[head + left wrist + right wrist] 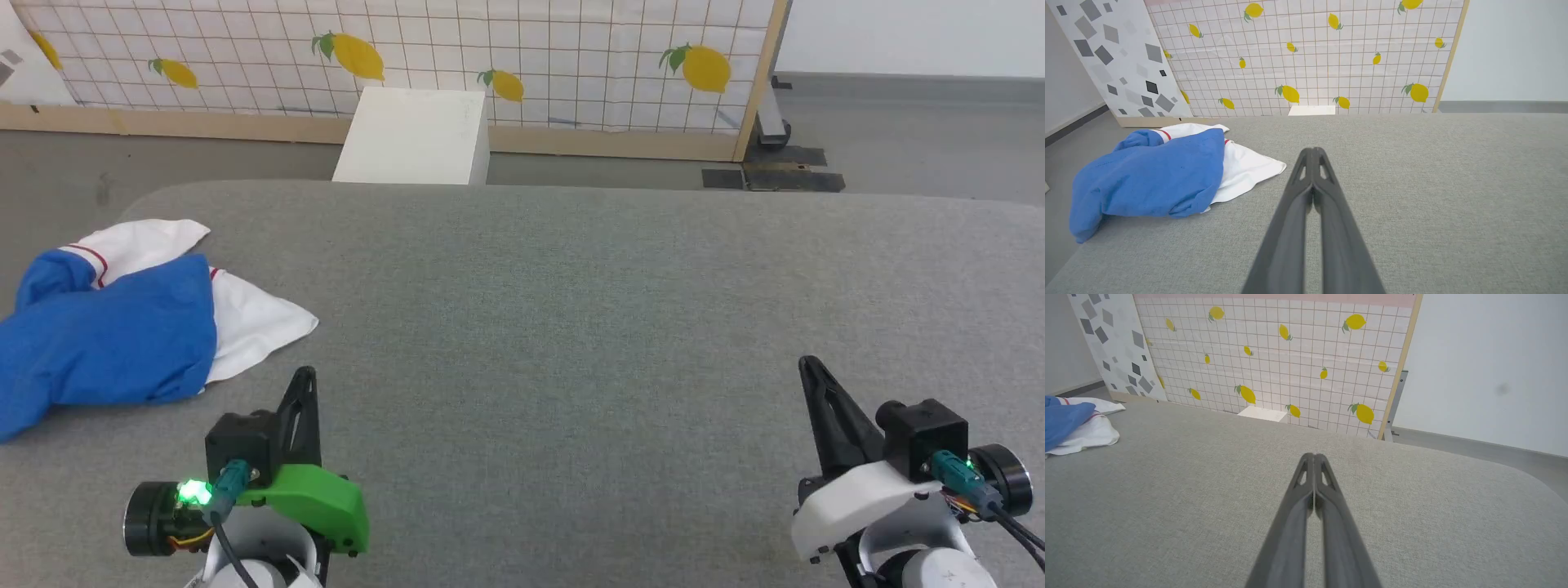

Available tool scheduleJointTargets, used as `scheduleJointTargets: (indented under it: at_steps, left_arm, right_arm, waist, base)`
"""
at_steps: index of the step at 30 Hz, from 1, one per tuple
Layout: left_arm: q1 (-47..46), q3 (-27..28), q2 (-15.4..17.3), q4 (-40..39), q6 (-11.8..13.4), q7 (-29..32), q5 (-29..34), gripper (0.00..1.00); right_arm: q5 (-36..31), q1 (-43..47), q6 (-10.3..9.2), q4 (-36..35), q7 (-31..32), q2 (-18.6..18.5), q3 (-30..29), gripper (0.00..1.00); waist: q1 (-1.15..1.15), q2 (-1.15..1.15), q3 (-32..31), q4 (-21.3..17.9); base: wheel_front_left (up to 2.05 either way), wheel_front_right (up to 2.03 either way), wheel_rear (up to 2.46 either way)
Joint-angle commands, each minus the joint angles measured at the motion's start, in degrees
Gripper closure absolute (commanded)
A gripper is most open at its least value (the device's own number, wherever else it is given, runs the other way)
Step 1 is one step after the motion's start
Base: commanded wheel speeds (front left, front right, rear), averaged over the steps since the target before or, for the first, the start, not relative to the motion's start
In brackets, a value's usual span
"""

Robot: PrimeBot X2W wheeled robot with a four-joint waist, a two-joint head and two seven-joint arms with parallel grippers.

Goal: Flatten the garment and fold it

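The garment (pixel 114 327) lies in a crumpled heap at the left side of the grey table (pixel 571 310), reaching the table's left edge. Its blue body is bunched on top. A white sleeve spreads flat from under it toward the table's middle, and another white part with a thin red stripe shows at the far side of the heap. It is neither flattened nor folded.

The left gripper (pixel 304 377) is at the near left of the table, its two dark fingers pressed together with nothing between them. It is near the garment's near right edge but apart from it, and its tips point toward the far side of the table. The right gripper (pixel 808 363) is at the near right, well apart from the garment. Its fingers are also closed on nothing, over bare table.

Beyond the far edge a white box (pixel 416 135) stands on the floor against a panel (pixel 531 41) printed with a grid and yellow lemons.
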Motion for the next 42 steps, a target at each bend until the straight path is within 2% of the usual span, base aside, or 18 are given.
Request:
scheduleJointTargets:
  at_steps: [1, 10, 11, 24, 42]
  left_arm:
    - [0.63, 0.2, -0.32, -0.15, -0.06, 0.08, 0.59, 1.0]
    - [0.63, 0.2, -0.32, -0.15, -0.06, 0.08, 0.59, 1.0]
    - [0.0, 0.0, 0.0, 0.0, 0.0, 0.0, 0.0, 0.0]
    - [-0.32, -0.66, 0.0, 0.73, 0.61, -1.09, -0.57, 0.0]
    - [0.5, -0.28, 0.98, 1.54, 2.9, -3.7, -2.13, 0.0]
  right_arm:
    - [-0.37, -0.17, -0.09, -0.3, 0.16, 0.06, 0.07, 1.0]
    - [-0.37, -0.17, -0.09, -0.3, 0.16, 0.06, 0.07, 1.0]
    - [0.01, 0.0, 0.0, 0.0, 0.0, 0.0, -0.02, 0.0]
    - [0.15, 0.05, -0.01, 0.03, -0.7, 0.0, -0.19, 0.0]
    - [0.28, -0.39, -0.02, 0.11, -1.95, 0.02, 1.33, 0.0]
  waist:
    - [0.0, 0.0, 0.0, 0.0]
    - [0.0, 0.0, 0.0, 0.0]
    - [0.0, 0.0, 0.0, 0.0]
    - [0.0, 0.0, -0.05, 0.78]
    - [0.0, 0.0, -0.21, 8.89]
  base:
    - [0.0, 0.0, 0.0]
    - [0.0, 0.0, 0.0]
    - [0.0, 0.0, 0.0]
    - [0.0, 0.0, 0.0]
    - [0.0, 0.0, 0.0]
